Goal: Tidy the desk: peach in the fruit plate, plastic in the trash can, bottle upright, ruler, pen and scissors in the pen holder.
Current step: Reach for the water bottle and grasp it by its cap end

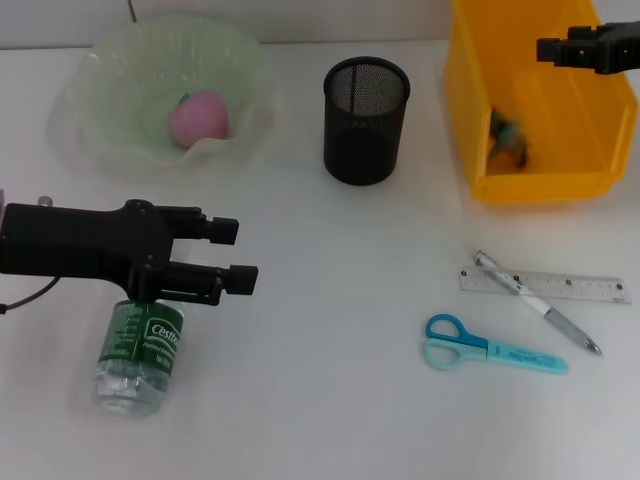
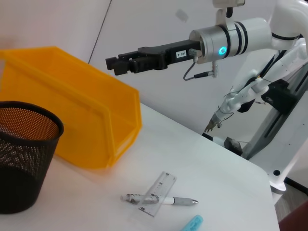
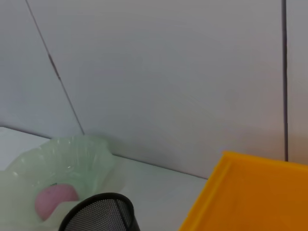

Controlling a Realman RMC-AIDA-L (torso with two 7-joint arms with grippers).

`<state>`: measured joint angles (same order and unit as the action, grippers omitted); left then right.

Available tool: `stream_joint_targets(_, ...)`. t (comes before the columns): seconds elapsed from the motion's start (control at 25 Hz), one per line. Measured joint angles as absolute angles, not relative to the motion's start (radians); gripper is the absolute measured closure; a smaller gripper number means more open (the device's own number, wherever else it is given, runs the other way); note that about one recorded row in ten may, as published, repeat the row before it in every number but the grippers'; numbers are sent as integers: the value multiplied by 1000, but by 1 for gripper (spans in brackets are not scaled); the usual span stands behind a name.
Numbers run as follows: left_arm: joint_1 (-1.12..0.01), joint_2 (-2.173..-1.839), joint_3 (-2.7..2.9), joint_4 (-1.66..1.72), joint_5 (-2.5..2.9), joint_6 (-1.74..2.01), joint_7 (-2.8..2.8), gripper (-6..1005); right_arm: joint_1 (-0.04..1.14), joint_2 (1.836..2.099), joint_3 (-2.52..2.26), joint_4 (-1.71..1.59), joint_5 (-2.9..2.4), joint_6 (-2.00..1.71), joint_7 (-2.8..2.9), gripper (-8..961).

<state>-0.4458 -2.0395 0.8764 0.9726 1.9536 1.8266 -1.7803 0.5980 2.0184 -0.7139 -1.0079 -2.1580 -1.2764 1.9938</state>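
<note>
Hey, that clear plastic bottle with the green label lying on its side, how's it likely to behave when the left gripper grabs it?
The clear plastic bottle with the green label lies on its round side, so a nudge would probably roll it. It looks mostly empty, so likely light, and its thin wall may dent under squeezing. The left gripper hovers above it, jaws open; the right gripper is over the yellow bin.

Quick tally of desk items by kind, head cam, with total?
Containers: 3 (pale green fruit plate, black mesh pen holder, yellow plastic bin)
Fruit: 1 (pink peach)
Bottles: 1 (green-labelled plastic bottle, lying down)
Stationery: 3 (clear ruler, silver pen, blue scissors)
Trash: 1 (crumpled plastic in bin)
Total: 9
</note>
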Motion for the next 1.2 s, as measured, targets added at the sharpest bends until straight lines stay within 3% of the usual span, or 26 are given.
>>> stream_joint_targets(0.12, -447, -2038, 873, 974, 1954, 1837, -1781, 200, 595, 2015, -704, -1013, -2138, -1322, 1993, 342)
stream_joint_targets(0.52, -463, -2021, 872, 1103, 1965, 1855, -1971, 200, 470, 1986, -619, -1037, -1852, -1842, 1795, 276)
stream_joint_targets(0.72, -467, -2019, 872, 1189, 1972, 1855, -2074, 200, 370, 2018, -625, -993, -1823, -2001, 1591, 270)
stream_joint_targets(0.92, -545, -2010, 915, 1395, 2131, 1864, -2413, 200, 313, 2037, -625, -834, -1828, -2006, 1417, 271)
stream_joint_targets(1.04, -684, -2046, 934, 1438, 2419, 1873, -2630, 200, 298, 2045, -626, -759, -1828, -2007, 1336, 271)
stream_joint_targets(1.16, -705, -2052, 936, 1428, 2465, 1869, -2644, 200, 290, 2050, -626, -732, -1831, -1997, 1295, 272)
stream_joint_targets(1.2, -797, -2071, 946, 1326, 2643, 1836, -2694, 200, 290, 2051, -626, -726, -1834, -1995, 1287, 272)
